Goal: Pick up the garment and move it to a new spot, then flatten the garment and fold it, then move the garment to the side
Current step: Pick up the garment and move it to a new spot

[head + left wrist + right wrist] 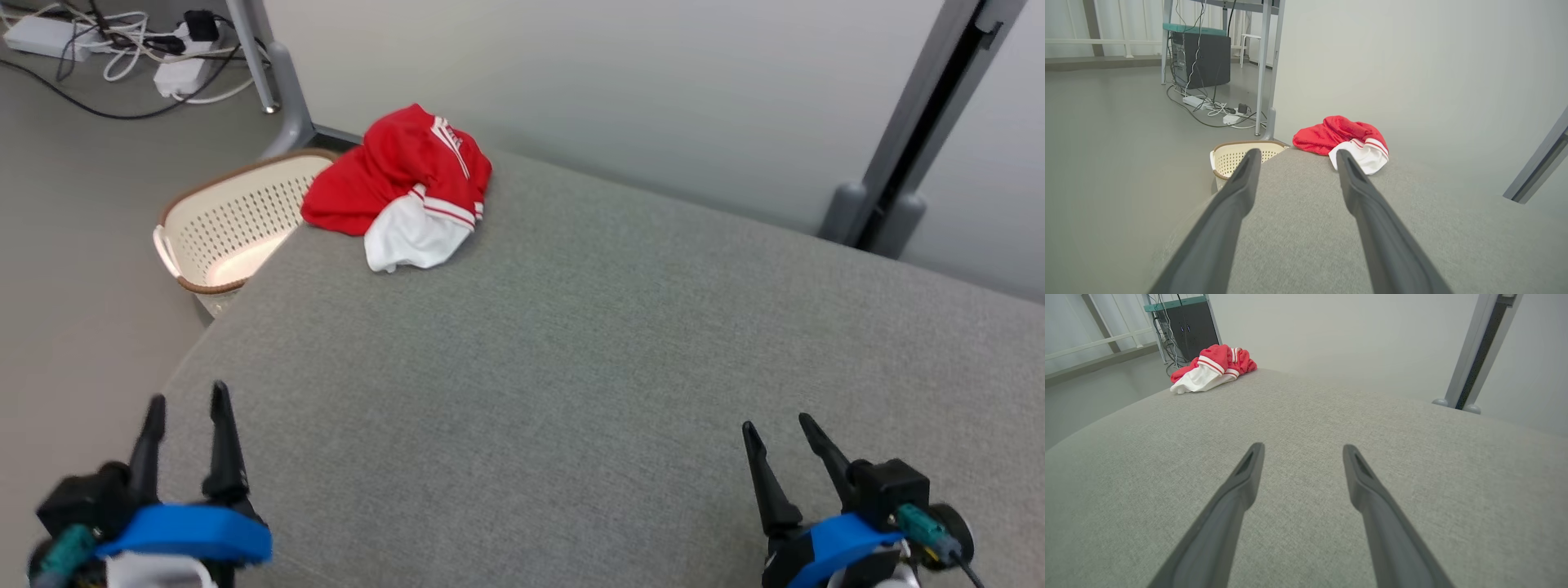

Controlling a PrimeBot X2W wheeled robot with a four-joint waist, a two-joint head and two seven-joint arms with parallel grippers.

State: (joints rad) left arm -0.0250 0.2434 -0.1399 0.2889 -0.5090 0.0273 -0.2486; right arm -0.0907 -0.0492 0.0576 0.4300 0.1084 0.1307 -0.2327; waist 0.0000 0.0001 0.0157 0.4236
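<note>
left gripper (187, 394): both fingers spread, nothing between them. it hangs low over the near left part of the grey padded table (571, 367). in the left wrist view, bare table fabric shows in the gap between the two fingers (1231, 200).

right gripper (775, 422): fingers spread likewise and empty, over the near right part of the table, well apart from the left gripper.

garment (400, 180): red, with a white panel and red-and-white striped trim, crumpled in a heap. it lies well ahead of the left gripper and a little to its right, at the table's far left corner. from the right gripper it lies far ahead and well off to the left. it is apart from both grippers. its red cloth reaches the table's edge on the side away from the right gripper.

basket (175, 212): cream, perforated, brown rim, standing on the floor ahead of the left gripper, just beside the table corner and the garment. whether the cloth touches its rim cannot be told.

other items: power strips and cables (122, 49) on the floor beyond the basket. a dark computer case (1200, 59) far ahead of the left gripper. a grey post (914, 131) ahead of the right gripper, past the table's far edge.
</note>
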